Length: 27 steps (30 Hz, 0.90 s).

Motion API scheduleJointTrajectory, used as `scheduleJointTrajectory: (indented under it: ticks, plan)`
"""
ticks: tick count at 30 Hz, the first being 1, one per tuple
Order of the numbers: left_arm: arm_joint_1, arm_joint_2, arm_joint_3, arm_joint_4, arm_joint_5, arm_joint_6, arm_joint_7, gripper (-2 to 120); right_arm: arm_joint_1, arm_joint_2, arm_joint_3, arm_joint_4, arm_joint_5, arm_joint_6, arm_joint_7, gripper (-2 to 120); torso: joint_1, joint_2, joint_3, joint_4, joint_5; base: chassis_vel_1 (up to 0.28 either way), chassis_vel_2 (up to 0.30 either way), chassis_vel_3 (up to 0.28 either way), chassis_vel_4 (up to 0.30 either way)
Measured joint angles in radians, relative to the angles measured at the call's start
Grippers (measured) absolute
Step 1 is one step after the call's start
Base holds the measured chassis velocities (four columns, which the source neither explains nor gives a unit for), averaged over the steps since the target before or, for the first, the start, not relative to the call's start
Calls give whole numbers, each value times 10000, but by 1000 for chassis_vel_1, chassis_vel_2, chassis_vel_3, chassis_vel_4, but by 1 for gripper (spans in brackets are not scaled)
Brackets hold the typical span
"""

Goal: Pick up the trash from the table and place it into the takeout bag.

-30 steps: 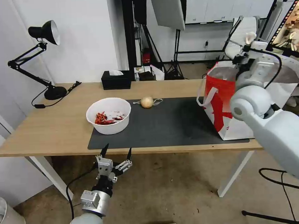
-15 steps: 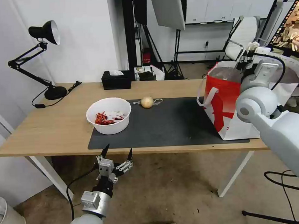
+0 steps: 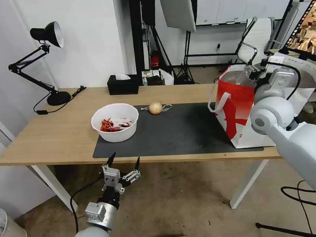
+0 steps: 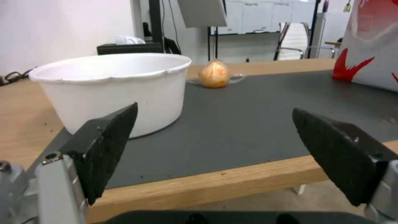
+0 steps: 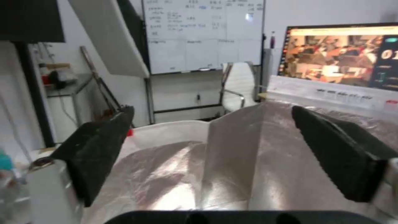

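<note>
The white bowl (image 3: 115,122) of red chili scraps sits at the left end of the dark mat (image 3: 172,132) on the table (image 3: 61,133). Behind it lies a small beige ball (image 3: 155,107). The red and white takeout bag (image 3: 234,111) stands upright on the mat's right end. My right gripper (image 3: 252,68) hangs at the bag's mouth, open and empty, over the foil lining (image 5: 186,174). My left gripper (image 3: 124,162) is open in front of the table's front edge, facing the bowl (image 4: 112,84), with the ball (image 4: 214,74) and the bag (image 4: 369,46) beyond.
A black tissue box (image 3: 122,84) stands at the table's back edge. A black desk lamp (image 3: 58,97) with its cable occupies the back left corner. Light stands, an office chair (image 3: 257,37) and a monitor (image 3: 306,31) fill the room behind.
My right gripper has come down from above the bag to its mouth. The white piece seen at its fingers earlier no longer shows. The left arm has not moved.
</note>
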Motion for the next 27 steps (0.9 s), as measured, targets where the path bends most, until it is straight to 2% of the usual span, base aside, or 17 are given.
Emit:
scheduleJointTrajectory:
  ticks: [2,5,6,7,10,11,14,15,18,19,22,23,26,27]
  plan:
    - [-1,1,-4,-14,-2,-1,0,100,-138,-14,107,131,81,177,-243,100,1,0,0,1,0,0,0,0,0]
    - [-21,4,-13,-53,-10,-2,-1,100,-965,-192,643,778,269,1049,-1709,100,0,0,0,0,-1,0,0,0,0]
    - [-40,-18,-10,-53,-13,-3,-2,100,-1459,-322,896,1125,333,1552,-2533,100,0,0,0,1,-1,0,0,0,0]
    - [-40,-18,-10,-53,-13,-3,-2,100,-1459,-322,896,1125,333,1552,-2533,100,0,0,0,1,-1,0,0,0,0]
    - [-76,-73,5,-33,-17,-18,-2,100,-3131,-474,1826,2040,457,2565,-4493,100,0,0,0,-2,2,0,0,0,0]
    - [-76,-73,5,-33,-17,-18,-2,100,-3131,-474,1826,2040,457,2565,-4493,100,0,0,0,-2,2,0,0,0,0]
    - [-95,-113,27,49,-19,-37,0,100,-5178,-361,3088,2922,405,2994,-6037,100,0,0,-2,1,-4,0,0,0,0]
    - [-95,-113,27,49,-19,-37,0,100,-5178,-361,3088,2922,405,2994,-6037,100,0,0,-2,1,-4,0,0,0,0]
    - [-96,-138,43,87,-18,-53,2,100,-8042,246,4478,3581,-411,3310,-7304,100,-1,1,-2,-3,0,0,0,0,0]
    - [-96,-138,43,87,-18,-53,2,100,-8042,246,4478,3581,-411,3310,-7304,100,-1,1,-2,-3,0,0,0,0,0]
    - [-46,-157,36,100,4,-87,1,100,-10261,1144,5184,3727,-1630,3752,-8103,100,-1,1,-2,-3,0,0,0,0,0]
    - [-46,-157,36,100,4,-87,1,100,-10261,1144,5184,3727,-1630,3752,-8103,100,-1,1,-2,-3,0,0,0,0,0]
    - [11,-180,10,153,50,-172,5,100,-11664,2111,5399,3379,-3132,4454,-8894,100,-3,2,-3,-2,-2,0,0,0,0]
    - [11,-180,10,153,50,-172,5,100,-11664,2111,5399,3379,-3132,4454,-8894,100,-3,2,-3,-2,-2,0,0,0,0]
